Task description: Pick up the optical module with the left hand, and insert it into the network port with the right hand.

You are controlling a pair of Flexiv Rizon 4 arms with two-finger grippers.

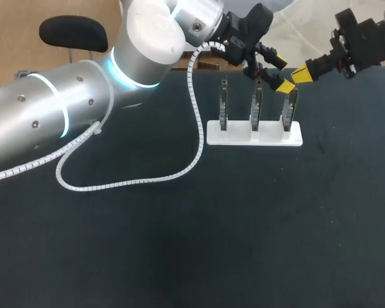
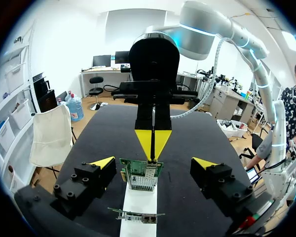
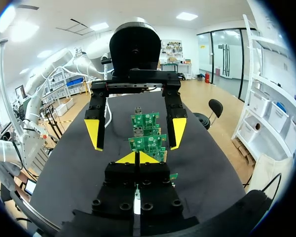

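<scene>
The left end effector (image 2: 153, 162) hangs wide open astride a card (image 2: 140, 174), and the right end effector (image 3: 136, 158), tips pressed together, meets that card's top edge from beyond. This close, the two could clash or knock the card askew in its rack (image 1: 237, 136). The module I cannot make out, perhaps hidden at those closed tips, just ahead of the left fingers (image 2: 102, 163).

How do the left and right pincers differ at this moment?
The left pincer is wide open, its fingers flanking the green board; the right pincer is shut, tips together by that board's top edge. Both have yellow tips and face each other over the white stand.
</scene>
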